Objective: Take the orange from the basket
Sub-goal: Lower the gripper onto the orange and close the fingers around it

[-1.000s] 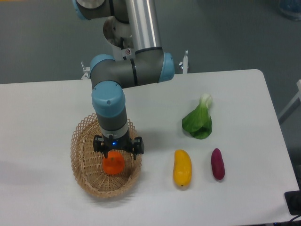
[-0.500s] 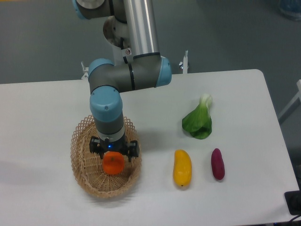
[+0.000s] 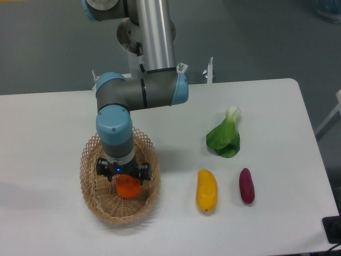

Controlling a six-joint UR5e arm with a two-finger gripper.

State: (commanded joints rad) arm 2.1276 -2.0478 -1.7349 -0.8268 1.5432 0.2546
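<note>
The orange [image 3: 128, 188] is a small round bright fruit lying inside the tan wicker basket [image 3: 88, 184] at the front left of the table. My gripper [image 3: 123, 179] points straight down into the basket, right above the orange and covering its top. The fingertips are visible on either side of the orange, spread open, but I cannot tell whether they touch the fruit.
A yellow-orange mango-like fruit [image 3: 206, 189] and a purple sweet potato [image 3: 246, 185] lie to the right of the basket. A green bok choy [image 3: 226, 136] lies behind them. The arm's elbow [image 3: 141, 92] hangs over the back of the basket.
The gripper has moved left and lower into the basket, now sitting closer over the orange. The orange has stayed in place.
</note>
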